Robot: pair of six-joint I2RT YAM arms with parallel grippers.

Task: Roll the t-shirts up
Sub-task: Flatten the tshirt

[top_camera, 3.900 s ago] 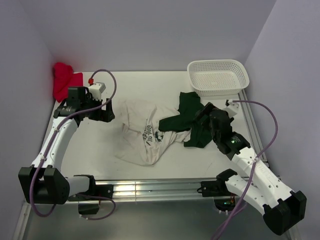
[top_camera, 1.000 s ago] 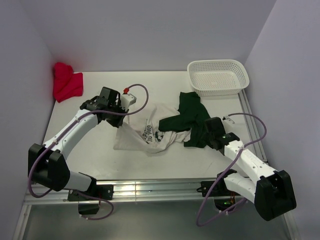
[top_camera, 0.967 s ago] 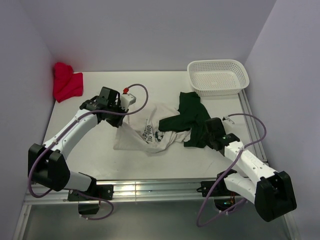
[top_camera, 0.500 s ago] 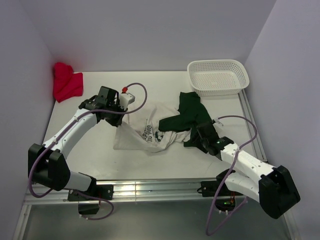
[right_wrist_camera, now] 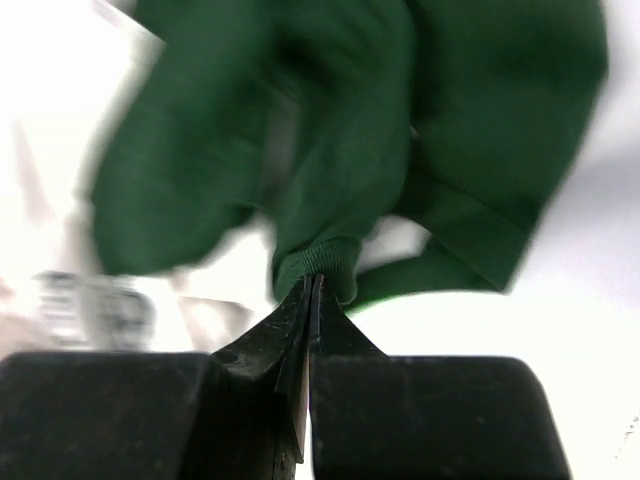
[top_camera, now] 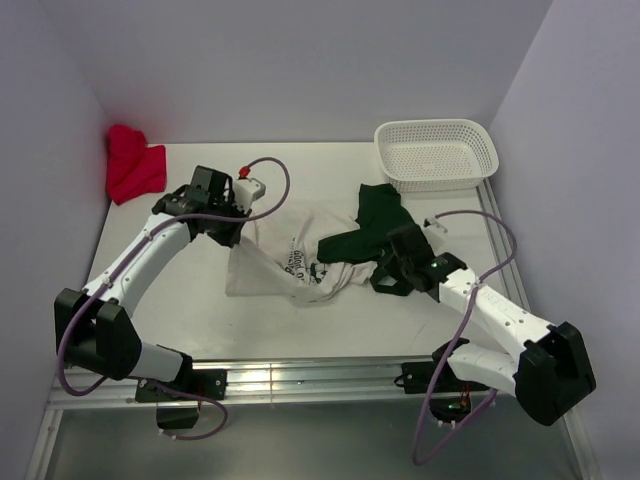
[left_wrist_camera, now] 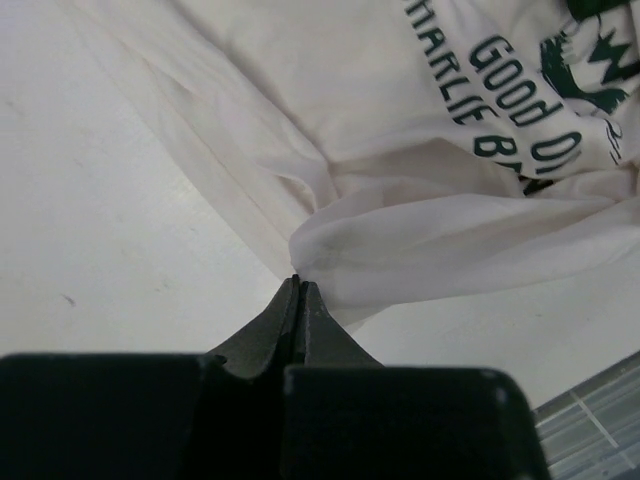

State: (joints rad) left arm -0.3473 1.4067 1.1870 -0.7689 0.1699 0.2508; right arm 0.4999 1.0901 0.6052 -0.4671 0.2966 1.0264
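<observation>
The off-white t-shirt [top_camera: 280, 265] with dark lettering lies crumpled mid-table, its print facing up [left_wrist_camera: 500, 90]. The dark green t-shirt [top_camera: 375, 222] lies bunched to its right, one part overlapping the white one. My left gripper [top_camera: 233, 236] is at the white shirt's left edge, shut on a pinch of its fabric [left_wrist_camera: 298, 283]. My right gripper [top_camera: 386, 272] sits at the green shirt's near edge, shut on a ribbed fold of it [right_wrist_camera: 315, 278]. The green cloth [right_wrist_camera: 340, 120] is blurred in the right wrist view.
A white mesh basket [top_camera: 437, 153] stands at the back right. A red cloth [top_camera: 133, 165] lies in the back left corner. The metal rail [top_camera: 300, 375] runs along the table's near edge, and walls close in the sides.
My right gripper swung left to the green shirt's near edge and shut on it. My left gripper shut on the white shirt, then shifted slightly left and back.
</observation>
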